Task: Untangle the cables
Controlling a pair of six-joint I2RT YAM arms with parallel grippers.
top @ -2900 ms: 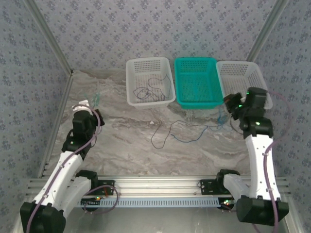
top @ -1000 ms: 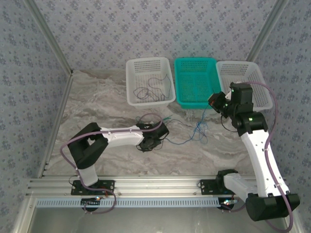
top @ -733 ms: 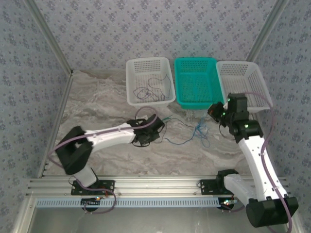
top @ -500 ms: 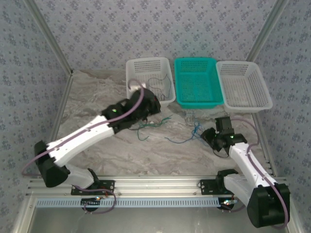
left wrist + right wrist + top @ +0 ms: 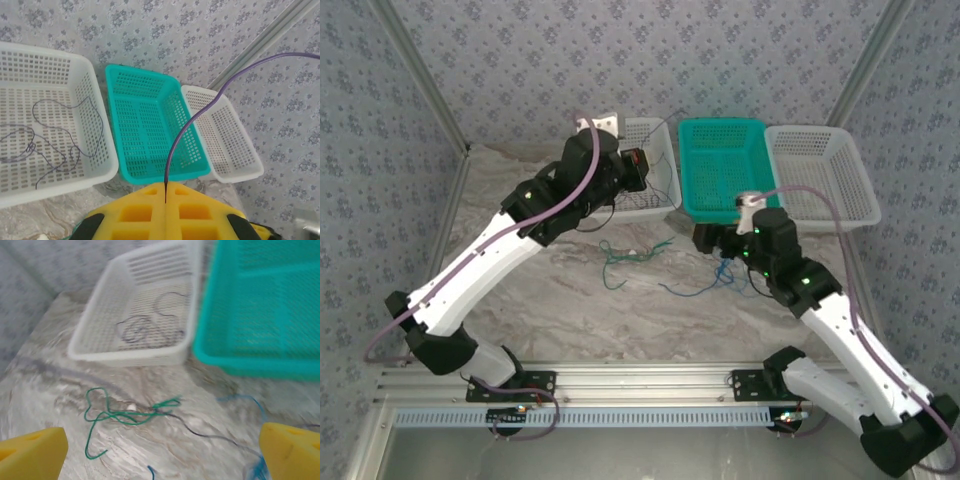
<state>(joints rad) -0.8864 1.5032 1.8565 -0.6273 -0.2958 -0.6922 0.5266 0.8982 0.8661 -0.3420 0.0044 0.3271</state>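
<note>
Sorting midway: thin dark wire (image 5: 29, 146) in white plastic mesh basket (image 5: 45, 49); thin green wire (image 5: 167, 402) and thin blue wire (image 5: 724, 270) on marble tabletop (image 5: 550, 290); left gripper (image 5: 165, 192) clenched, right gripper (image 5: 162, 445) released, probably due to pinch one tabletop strand.

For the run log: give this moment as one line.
left fingers shut on dark cable | right fingers open over table | green cable, blue cable on table | second dark cable in white basket

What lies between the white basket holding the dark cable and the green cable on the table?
Bare marble table separates white basket and green cable; right wrist view.
</note>
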